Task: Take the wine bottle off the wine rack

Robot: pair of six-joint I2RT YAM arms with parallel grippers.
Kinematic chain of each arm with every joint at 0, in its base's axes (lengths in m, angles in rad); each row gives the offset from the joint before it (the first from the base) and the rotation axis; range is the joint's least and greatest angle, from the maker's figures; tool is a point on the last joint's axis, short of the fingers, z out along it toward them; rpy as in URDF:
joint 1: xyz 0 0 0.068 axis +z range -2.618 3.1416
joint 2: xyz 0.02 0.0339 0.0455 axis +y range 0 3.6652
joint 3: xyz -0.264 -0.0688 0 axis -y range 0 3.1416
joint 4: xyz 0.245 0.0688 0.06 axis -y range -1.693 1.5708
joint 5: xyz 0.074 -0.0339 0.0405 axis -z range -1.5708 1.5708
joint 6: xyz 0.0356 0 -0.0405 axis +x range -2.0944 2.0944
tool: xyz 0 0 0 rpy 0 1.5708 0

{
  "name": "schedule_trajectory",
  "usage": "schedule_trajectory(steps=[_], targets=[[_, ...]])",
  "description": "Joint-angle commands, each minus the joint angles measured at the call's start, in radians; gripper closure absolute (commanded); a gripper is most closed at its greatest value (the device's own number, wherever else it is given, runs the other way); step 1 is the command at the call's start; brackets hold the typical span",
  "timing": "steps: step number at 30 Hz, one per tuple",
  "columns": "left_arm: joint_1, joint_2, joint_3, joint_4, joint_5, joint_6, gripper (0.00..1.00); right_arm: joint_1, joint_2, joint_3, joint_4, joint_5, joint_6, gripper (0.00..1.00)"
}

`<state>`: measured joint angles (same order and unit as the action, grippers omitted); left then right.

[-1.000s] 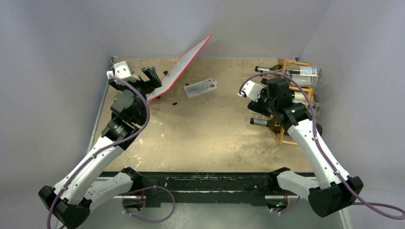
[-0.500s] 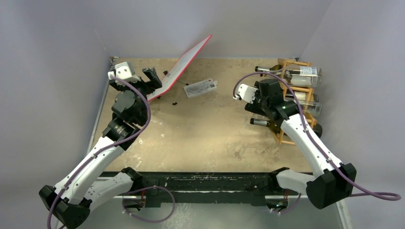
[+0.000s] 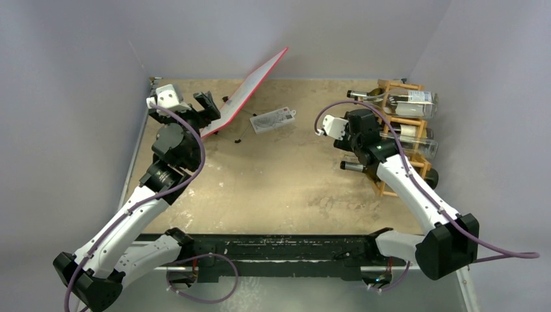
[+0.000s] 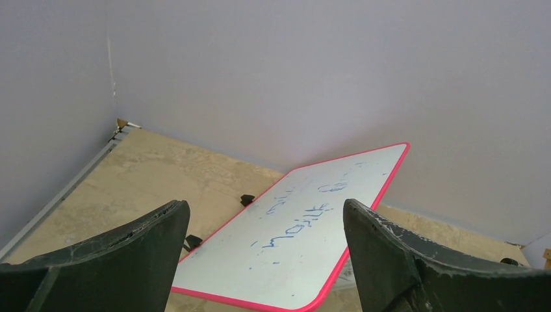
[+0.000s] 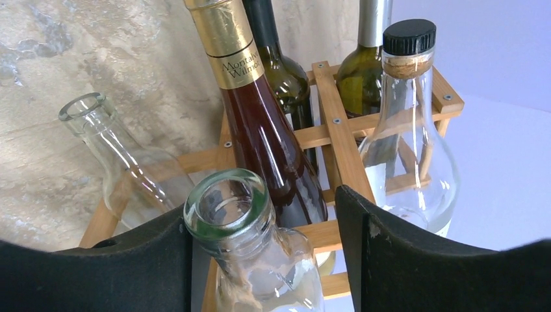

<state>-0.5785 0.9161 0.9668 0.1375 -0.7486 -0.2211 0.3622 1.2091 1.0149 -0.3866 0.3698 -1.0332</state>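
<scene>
The wine rack point(image 3: 404, 140), a light wooden lattice, stands at the right of the table with several bottles lying in its cells. In the right wrist view its bars point(image 5: 338, 117) frame a red wine bottle with gold foil point(image 5: 260, 123), a corked clear bottle point(image 5: 406, 130) and green bottles behind. My right gripper point(image 5: 263, 253) is open, its jaws on either side of the neck of a clear open-mouthed bottle point(image 5: 227, 205). The neck lies against the left finger, with a gap to the right finger. My left gripper point(image 4: 266, 253) is open and empty, facing the whiteboard.
A red-edged whiteboard point(image 3: 250, 91) leans at the back left, just beyond the left gripper point(image 3: 206, 104). A small white device point(image 3: 273, 119) lies at mid-table. Another clear bottle point(image 5: 123, 162) sticks out of the rack left of the held neck. Walls close in at the left, back and right.
My right wrist has shifted left, a little out from the rack's face. The left arm has not moved.
</scene>
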Motion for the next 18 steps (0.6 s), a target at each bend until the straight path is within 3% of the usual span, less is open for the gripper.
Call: schedule_trajectory(steps=[1,6,18], targets=[[-0.006,-0.003,-0.002,0.048,-0.008,0.009,0.13,0.010,0.000,-0.006,0.064,0.036,-0.022,0.34],[-0.006,-0.002,-0.005,0.050,-0.006,0.009,0.13,0.017,-0.011,-0.010,0.065,0.030,-0.022,0.44],[-0.006,0.000,-0.011,0.056,-0.006,0.006,0.13,0.029,-0.083,0.062,0.022,0.019,0.042,0.85]])
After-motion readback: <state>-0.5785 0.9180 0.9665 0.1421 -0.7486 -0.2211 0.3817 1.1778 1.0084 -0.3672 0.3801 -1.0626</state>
